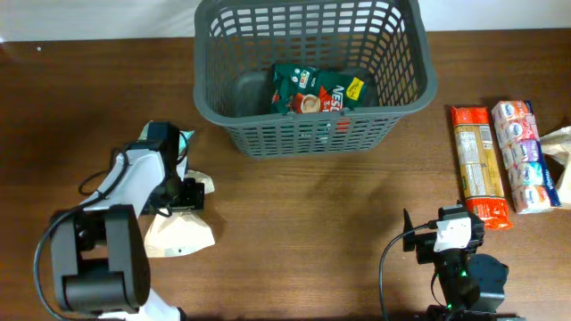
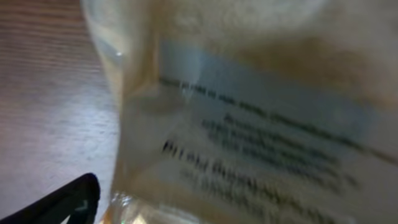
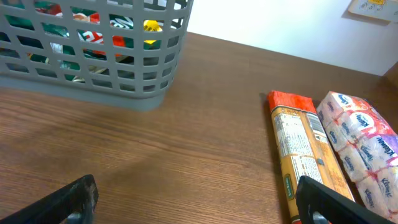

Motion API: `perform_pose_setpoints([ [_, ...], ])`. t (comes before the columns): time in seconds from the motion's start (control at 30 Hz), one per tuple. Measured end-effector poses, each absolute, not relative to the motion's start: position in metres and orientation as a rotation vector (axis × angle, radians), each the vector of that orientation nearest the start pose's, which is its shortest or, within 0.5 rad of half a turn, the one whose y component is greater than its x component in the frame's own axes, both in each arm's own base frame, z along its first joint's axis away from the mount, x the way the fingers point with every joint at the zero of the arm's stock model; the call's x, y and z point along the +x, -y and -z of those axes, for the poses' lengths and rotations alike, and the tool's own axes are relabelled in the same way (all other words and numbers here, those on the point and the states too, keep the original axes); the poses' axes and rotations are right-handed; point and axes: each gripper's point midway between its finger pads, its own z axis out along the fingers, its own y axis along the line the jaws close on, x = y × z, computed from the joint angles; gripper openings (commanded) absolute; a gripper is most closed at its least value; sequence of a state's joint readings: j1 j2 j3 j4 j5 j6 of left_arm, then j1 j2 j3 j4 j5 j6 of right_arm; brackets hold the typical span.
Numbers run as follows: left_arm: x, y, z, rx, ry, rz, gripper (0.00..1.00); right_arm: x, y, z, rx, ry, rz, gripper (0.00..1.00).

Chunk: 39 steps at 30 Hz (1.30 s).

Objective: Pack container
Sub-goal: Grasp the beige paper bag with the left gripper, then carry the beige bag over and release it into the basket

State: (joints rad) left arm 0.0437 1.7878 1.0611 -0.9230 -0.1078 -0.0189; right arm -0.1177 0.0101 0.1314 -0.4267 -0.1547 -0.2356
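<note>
container [image 1: 303, 134]: far centre of bench [image 1: 312, 227], green packet [image 1: 317, 89] lying inside | left fingers [image 2: 68, 202]: low over pale packet [image 1: 178, 236], well apart from container, wrist view blurred, cannot tell whether they grip it | right fingers [image 3: 78, 198]: spread wide, empty, orange pasta pack [image 1: 480, 165] near

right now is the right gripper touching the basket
Apart. The overhead view shows a wide stretch of bare table between the right gripper and the basket; the right wrist view shows the same gap.
</note>
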Motion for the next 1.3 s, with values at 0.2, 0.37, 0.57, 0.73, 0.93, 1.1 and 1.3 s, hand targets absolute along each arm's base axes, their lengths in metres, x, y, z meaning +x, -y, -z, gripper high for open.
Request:
perform_pose_setpoints([
  [0.2,0.277,-0.029,0.002,-0.084,-3.237,-0.155,0.2,0.226,0.0,-0.132,-0.216,-1.861,0.098,0.99],
  [0.37,0.263,-0.031,0.001,-0.024,-3.299,-0.174,0.02,0.226,0.0,-0.132,-0.216,-1.861,0.099,0.99],
  [0.57,0.253,-0.031,-0.01,-0.011,-3.364,-0.171,0.02,0.226,0.0,-0.132,-0.216,-1.861,0.099,0.99],
  [0.73,0.28,-0.04,-0.054,-0.081,-3.286,-0.152,0.02,0.226,0.0,-0.132,-0.216,-1.862,0.098,0.99],
  [0.93,0.332,-0.053,-0.184,-0.135,-2.942,-0.168,0.02,0.226,0.0,-0.132,-0.216,-1.861,0.098,0.99],
  [1.1,0.364,-0.056,-0.317,-0.129,-2.525,-0.184,0.02,0.226,0.0,-0.132,-0.216,-1.861,0.099,0.99],
  [1.3,0.365,-0.026,-0.449,0.106,-2.119,-0.131,0.02,0.226,0.0,-0.132,-0.216,-1.861,0.098,0.99],
])
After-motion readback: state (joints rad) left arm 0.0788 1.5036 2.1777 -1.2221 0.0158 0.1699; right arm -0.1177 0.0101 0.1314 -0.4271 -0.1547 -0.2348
